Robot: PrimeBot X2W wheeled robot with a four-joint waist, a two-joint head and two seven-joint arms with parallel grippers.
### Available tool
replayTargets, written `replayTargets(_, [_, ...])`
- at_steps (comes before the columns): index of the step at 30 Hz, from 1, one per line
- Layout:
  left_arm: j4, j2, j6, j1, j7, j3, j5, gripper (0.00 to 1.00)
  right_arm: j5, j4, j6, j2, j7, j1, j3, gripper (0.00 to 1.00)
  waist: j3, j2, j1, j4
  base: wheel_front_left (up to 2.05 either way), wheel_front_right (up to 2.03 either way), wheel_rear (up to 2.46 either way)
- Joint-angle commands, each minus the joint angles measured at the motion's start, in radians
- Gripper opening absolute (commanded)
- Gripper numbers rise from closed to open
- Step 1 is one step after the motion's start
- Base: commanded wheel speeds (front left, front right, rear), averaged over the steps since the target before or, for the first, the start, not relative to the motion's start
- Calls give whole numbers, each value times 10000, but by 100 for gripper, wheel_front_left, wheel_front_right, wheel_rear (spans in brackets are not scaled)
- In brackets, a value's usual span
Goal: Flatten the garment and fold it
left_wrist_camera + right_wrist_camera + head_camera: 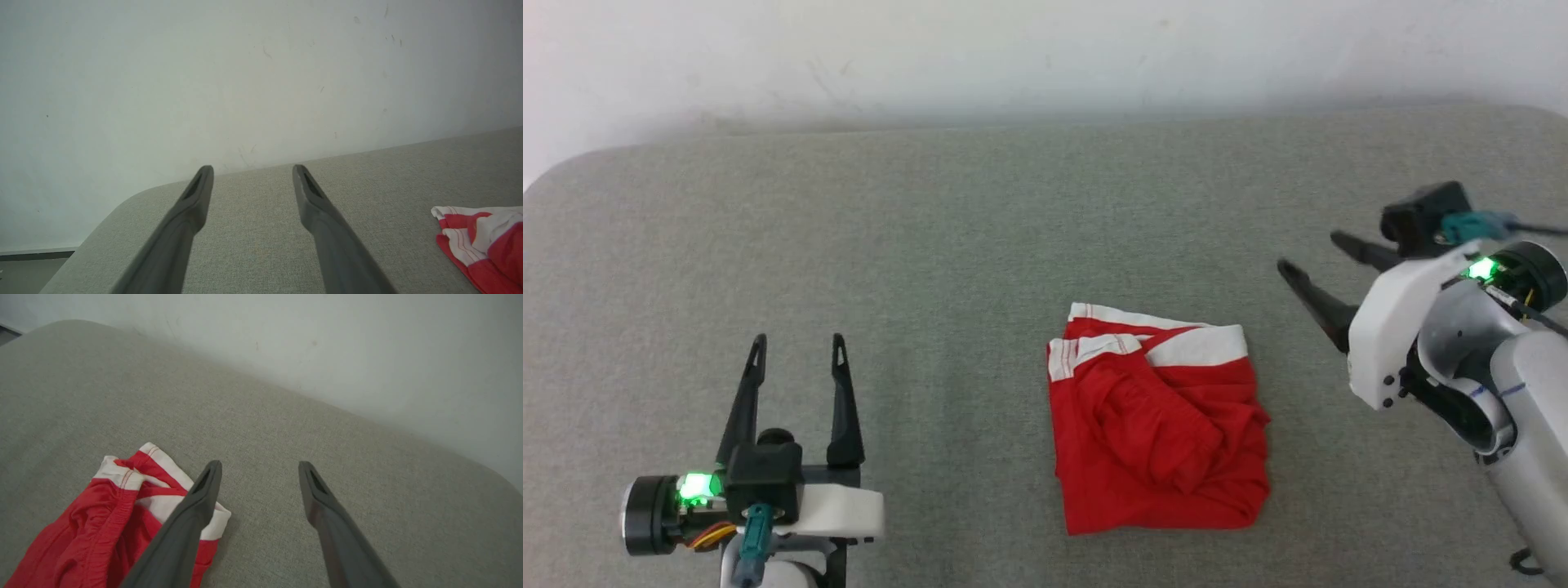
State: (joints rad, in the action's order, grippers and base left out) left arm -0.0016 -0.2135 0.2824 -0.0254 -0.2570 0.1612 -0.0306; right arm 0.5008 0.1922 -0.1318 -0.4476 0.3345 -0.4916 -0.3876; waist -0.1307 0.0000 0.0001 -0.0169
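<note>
We see the left arm low at the near left of the counter (931, 245). Its wrist is level and the left pincer (799, 341) points straight away from us toward the wall (1013, 49), with its fingers spread. Its own wrist view shows bare grey cloth between them. The right arm stands at the right edge, forearm raised and bent at the wrist, so the right pincer (1308, 251) angles up and to the left. Its fingers are spread as well. The shorts (1160, 441) lie on the counter between the two arms, a little right of the middle. They form a rough folded square, red with white bands along the far edge and creases bunched in the middle. They are well apart from the left pincer and nearer to the right one, which is clear of them in the head view. The bottom edge cuts off the left arm behind its wrist, and the right edge cuts off the right forearm. In the left wrist view only a striped corner of the shorts (478, 241) shows at the lower right. In the right wrist view one dark finger crosses in front of their white corner, and the bottom edge trims the rest. What lies under the top fold is hidden.
</note>
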Motion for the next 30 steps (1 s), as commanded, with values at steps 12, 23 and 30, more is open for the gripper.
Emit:
replayTargets(12, [53,475,-168,-603,-47,168,117,100,4456,1486,11,-356,4721,-508,-1472,100,-856,0,-1,-879,0,0,0])
replayTargets(23, [131,560,-160,-767,-47,49,164,100,4414,1947,11,13,4194,80,-2518,0,-1079,0,-1,-826,0,0,0])
replayTargets(30, [184,493,-153,-534,-47,-81,150,100,3988,1012,11,-624,3176,-781,-3462,0,-668,0,-1,-130,0,0,0])
